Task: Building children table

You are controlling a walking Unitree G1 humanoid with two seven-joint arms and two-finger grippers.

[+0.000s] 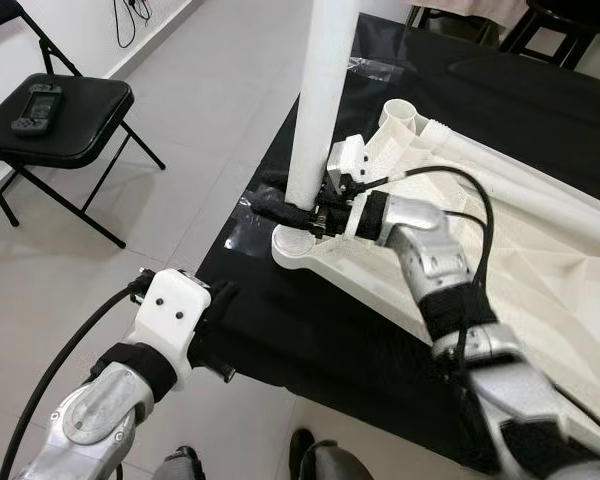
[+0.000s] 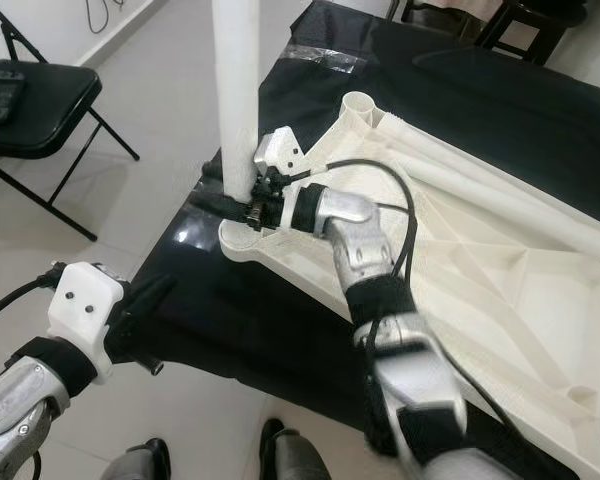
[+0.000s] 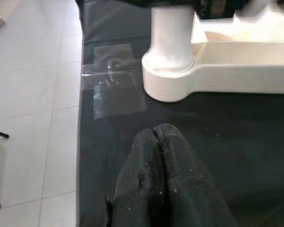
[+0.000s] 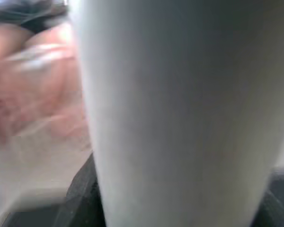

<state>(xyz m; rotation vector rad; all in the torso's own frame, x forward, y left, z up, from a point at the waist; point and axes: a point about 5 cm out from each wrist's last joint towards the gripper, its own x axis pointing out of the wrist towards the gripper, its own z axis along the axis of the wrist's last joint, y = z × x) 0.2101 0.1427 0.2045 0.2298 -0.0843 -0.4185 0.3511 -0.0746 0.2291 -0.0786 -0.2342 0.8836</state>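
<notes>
The white table top (image 1: 540,270) lies upside down on a black mat (image 1: 280,330). A white leg (image 1: 320,100) stands upright in its near corner socket (image 3: 168,82). My right gripper (image 1: 285,210) is shut on the leg just above the socket, and in the right wrist view the leg (image 4: 180,113) sits very close with black fingers on both sides. My left gripper (image 3: 157,128) is shut with nothing in it and hovers low over the mat's front left edge, pointing at the socket. A second, open socket (image 1: 405,118) stands at the far corner, and a long white tube (image 1: 520,175) lies beside it.
A black folding chair (image 1: 55,120) with a handheld game console (image 1: 35,105) on its seat stands on the grey tiles to the left. Clear tape (image 3: 113,80) holds down the mat's edge. Dark stool legs (image 1: 555,30) stand at the back right.
</notes>
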